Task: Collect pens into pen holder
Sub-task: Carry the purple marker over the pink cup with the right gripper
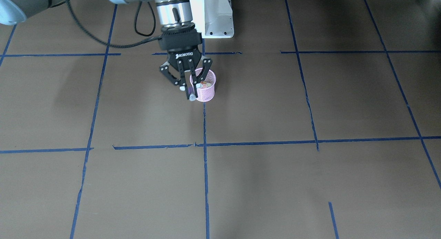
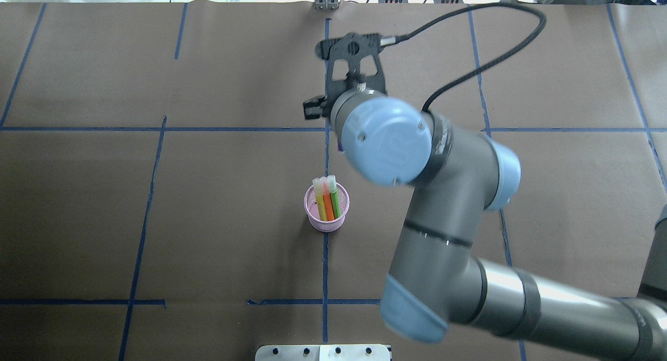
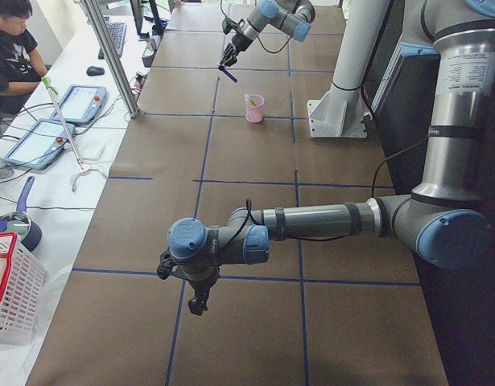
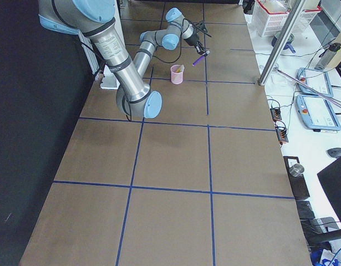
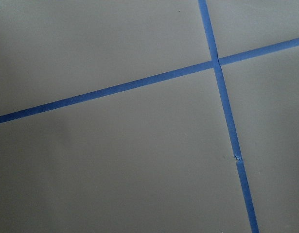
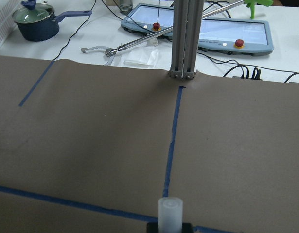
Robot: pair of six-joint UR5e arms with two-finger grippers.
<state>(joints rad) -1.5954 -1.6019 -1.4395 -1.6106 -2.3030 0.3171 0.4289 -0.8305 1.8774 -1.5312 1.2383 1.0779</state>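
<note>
The pink pen holder (image 2: 326, 223) stands upright with a yellow pen (image 2: 319, 202), an orange pen (image 2: 327, 200) and a green pen (image 2: 335, 202) inside it, pale caps up. The right gripper (image 1: 190, 87), lettered "ROBOTIQ", has its jaws closed on the purple pen (image 4: 199, 57), raised beside the holder on the side away from the robot. The left gripper (image 3: 199, 304) hangs well apart from the holder, and its jaws stand open.

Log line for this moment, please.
right pincer: shut on purple pen, aloft, beyond pen holder | three pens inside holder | left pincer: away, open
</note>
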